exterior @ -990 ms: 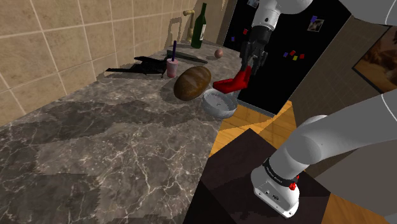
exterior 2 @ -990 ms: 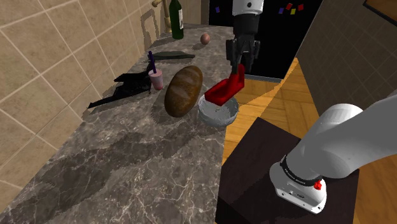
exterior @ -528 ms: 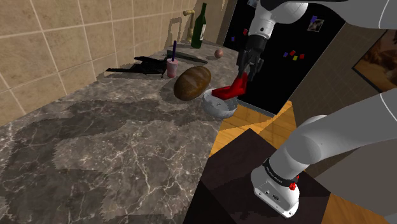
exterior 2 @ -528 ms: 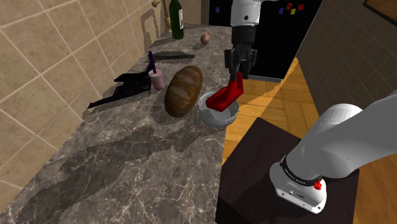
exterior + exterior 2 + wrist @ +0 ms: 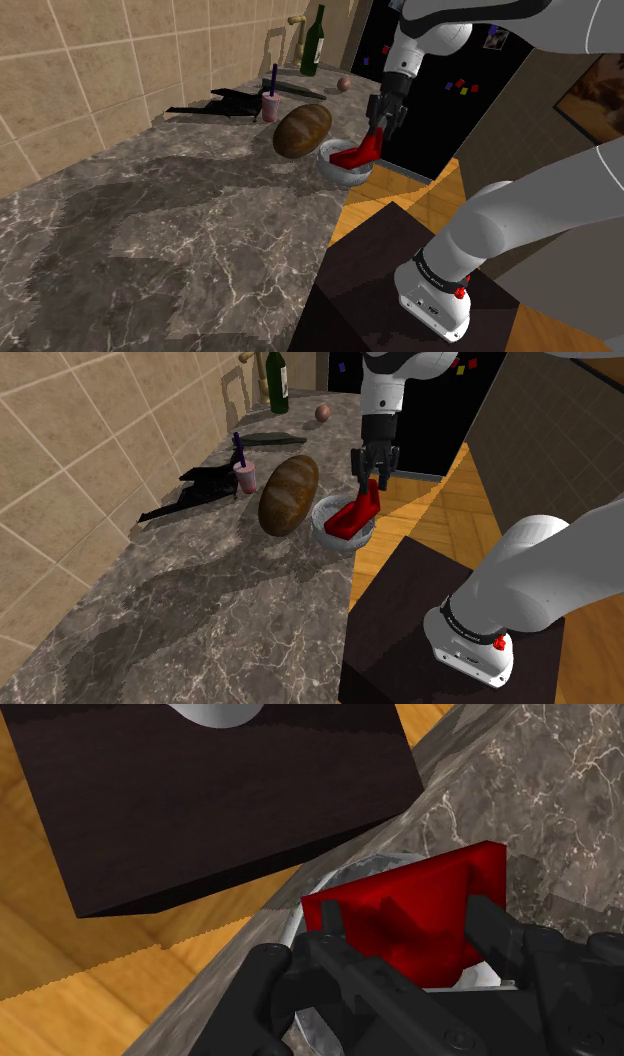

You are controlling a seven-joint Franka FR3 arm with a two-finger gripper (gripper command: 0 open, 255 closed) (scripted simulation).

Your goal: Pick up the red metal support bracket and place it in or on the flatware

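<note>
A red angled bracket (image 5: 354,155) (image 5: 351,520) rests with its lower end inside a grey bowl (image 5: 331,166) (image 5: 322,513) at the marble counter's edge. My black gripper (image 5: 381,124) (image 5: 368,480) stands over the bowl, shut on the bracket's upright leg. In the wrist view the gripper (image 5: 410,916) clasps the red bracket (image 5: 430,899) from both sides, with the bowl's grey rim (image 5: 372,864) beneath it and part of the bowl hidden by the hand.
A brown bread loaf (image 5: 302,130) (image 5: 288,492) lies right beside the bowl. Behind it are a pink cup with a purple straw (image 5: 270,106), a black object (image 5: 226,99), a green bottle (image 5: 314,42) and a small ball (image 5: 343,84). The dark stand (image 5: 380,270) sits below the counter edge.
The gripper has come down with the red bracket, from a little above the bowl to the bracket's lower end sitting in it. Nothing else has moved.
</note>
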